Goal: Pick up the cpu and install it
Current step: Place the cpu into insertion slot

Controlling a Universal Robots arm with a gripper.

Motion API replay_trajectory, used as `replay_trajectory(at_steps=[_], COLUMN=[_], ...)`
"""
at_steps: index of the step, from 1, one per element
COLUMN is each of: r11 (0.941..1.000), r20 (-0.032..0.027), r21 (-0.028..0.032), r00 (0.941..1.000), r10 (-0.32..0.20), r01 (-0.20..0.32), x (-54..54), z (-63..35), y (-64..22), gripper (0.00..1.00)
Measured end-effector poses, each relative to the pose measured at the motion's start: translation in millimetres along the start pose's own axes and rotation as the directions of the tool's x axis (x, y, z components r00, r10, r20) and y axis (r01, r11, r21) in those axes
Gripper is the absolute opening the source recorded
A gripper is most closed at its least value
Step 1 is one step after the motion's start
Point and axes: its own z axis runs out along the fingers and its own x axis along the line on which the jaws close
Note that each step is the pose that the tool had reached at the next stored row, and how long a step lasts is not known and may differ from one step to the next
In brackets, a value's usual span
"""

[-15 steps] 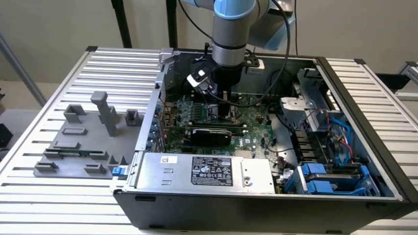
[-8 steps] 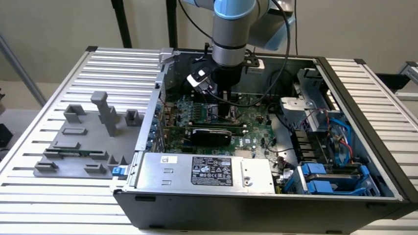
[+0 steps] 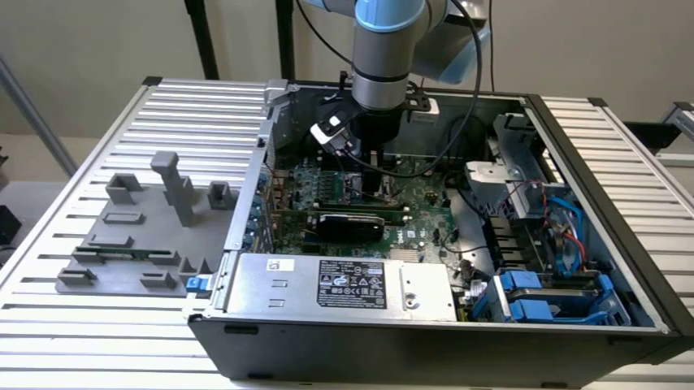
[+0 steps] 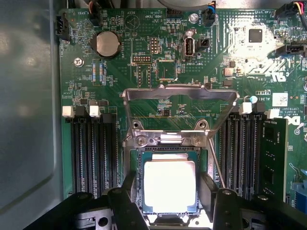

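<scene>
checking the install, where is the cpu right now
In the wrist view the cpu lies at the socket on the motherboard, beside the hinge of the opened metal frame and between the two banks of memory slots.

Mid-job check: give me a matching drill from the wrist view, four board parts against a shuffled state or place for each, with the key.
1. cpu
2. socket frame
3. coin battery
4. memory stick

A. round and silver
B. swung open
C. pale square at the socket
D. seated in a slot

Pairs: 1-C, 2-B, 3-A, 4-D
</scene>
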Motion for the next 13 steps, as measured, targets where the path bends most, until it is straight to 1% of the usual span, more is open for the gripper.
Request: replay_trajectory(at_steps=[8,13], r11=[1.0,1.0], r20=[-0.0045,-0.0049], r21=[0.0001,0.0002], r00=[1.0,1.0], r10=[0.0,-0.001], r01=[0.0,0.001], x=[0.3,0.3], z=[0.0,-0.2], y=[0.0,0.0], gripper=[0.62,0.62])
